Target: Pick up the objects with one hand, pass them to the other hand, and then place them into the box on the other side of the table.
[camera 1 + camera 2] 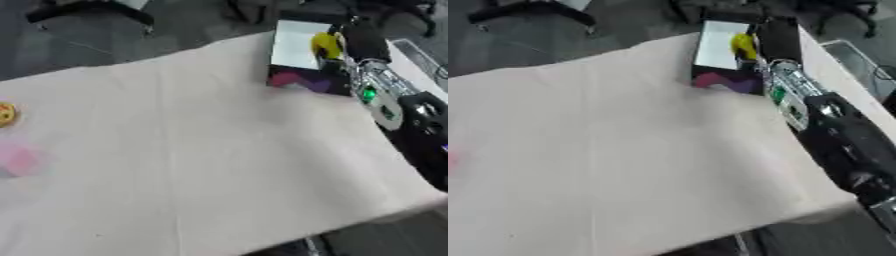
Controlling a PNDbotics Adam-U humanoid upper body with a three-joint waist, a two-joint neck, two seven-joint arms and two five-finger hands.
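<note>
Right arm (389, 97) enters from right edge, reaches to upper right of frame. Right hand (360, 41) over box (293, 47), black against box's far side; yellow object (326, 45) at hand, above box's white interior. Blur hides fingers: cannot tell whether curled on yellow object or open. Box near table's far right edge, dark front with pink-purple print. Cloth (201, 150) beige, covers table. Round yellow-orange thing (5, 114) at left edge; pink blur (17, 160) below it. Left hand not visible.
</note>
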